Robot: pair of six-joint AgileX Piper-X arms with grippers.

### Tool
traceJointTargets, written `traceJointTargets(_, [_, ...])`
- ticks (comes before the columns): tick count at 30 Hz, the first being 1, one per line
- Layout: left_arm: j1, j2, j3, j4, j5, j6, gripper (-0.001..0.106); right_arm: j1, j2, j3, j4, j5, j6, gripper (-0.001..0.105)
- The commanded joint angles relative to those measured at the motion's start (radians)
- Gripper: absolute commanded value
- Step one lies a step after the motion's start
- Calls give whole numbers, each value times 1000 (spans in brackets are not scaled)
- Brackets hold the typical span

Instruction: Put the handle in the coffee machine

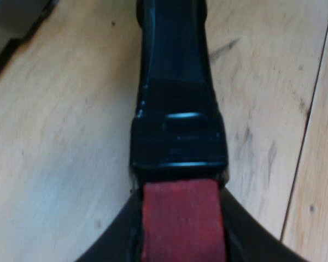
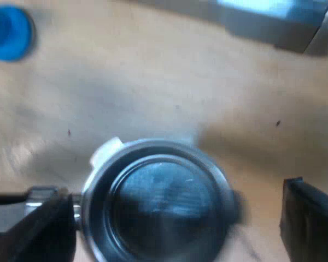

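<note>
Over the wooden worktop [image 1: 54, 136], the left wrist view looks straight down the portafilter's handle [image 1: 175, 82]. The handle is glossy black and runs away from the camera, with its red end [image 1: 181, 218] closest to the lens. The left end effector [image 1: 180, 232] is clamped on that handle. Its dark fingers [image 1: 117, 240] press in on both sides of the red end, with no gap showing. Pale planks with a few dark scuffs lie beneath the handle. I cannot tell whether the handle rests on them or is held above them.

In the right wrist view, the portafilter's round metal basket [image 2: 156, 202] is seen from above. Its rim is bright and its bowl is dark and shiny, and a small metal lug [image 2: 44, 194] sticks out at one side. The right end effector [image 2: 175, 213] has its two black fingers [image 2: 311, 218] wide apart, one on each side of the basket. One finger lies just beside the lug and the other stands clear of the rim, so nothing is gripped.

A blue tamper [image 2: 8, 33] stands on the worktop [image 2: 153, 82], well away from the basket. Beyond the basket lies a grey block [image 2: 273, 22] with a pale blue sheen, too blurred to name.
</note>
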Motion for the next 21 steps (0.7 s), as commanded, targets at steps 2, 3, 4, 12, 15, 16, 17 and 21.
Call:
traceJointTargets(2, [2, -1, -6, 70, -17, 8, 0, -4, -99, -11, 0, 50, -6, 77])
traceJointTargets(3, [2, -1, -6, 71, -17, 8, 0, -4, -102, -11, 0, 50, -6, 77])
traceJointTargets(4, [2, -1, -6, 73, -17, 8, 0, -4, -112, -11, 0, 50, -6, 77])
traceJointTargets(12, [2, -1, -26, 118, -67, 22, 0, -4, -188, -11, 0, 50, -6, 77])
traceJointTargets(15, [2, -1, -37, 133, -84, 22, 0, 8, -195, -11, 0, 50, -6, 77])
traceJointTargets(16, [2, -1, -41, 143, -93, 22, 0, 24, -195, -11, 0, 64, -6, 77])
traceJointTargets(17, [2, -4, -44, 154, -98, 22, 0, 46, -195, -11, 0, 81, -6, 77])
traceJointTargets(21, [2, -25, -44, 170, -104, 25, 0, 106, -195, -11, 0, 148, 9, 77])
